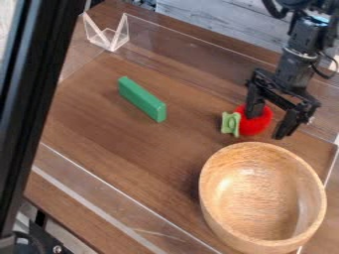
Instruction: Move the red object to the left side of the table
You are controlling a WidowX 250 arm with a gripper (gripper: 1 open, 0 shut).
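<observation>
Item one on my feed: the red object (255, 119), green stem end pointing left, lying near the right edge of the surface (106, 139), just beyond the wooden bowl (263, 205). My gripper (275, 109) points down over it, fingers (245, 106) spread wide and released, straddling the fruit without clasping it. Item two: green block (142, 99), mid-surface, well apart.

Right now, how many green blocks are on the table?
1. The green block lies flat near the middle of the table, left of the red object. The wooden bowl might hide something behind its rim.
</observation>
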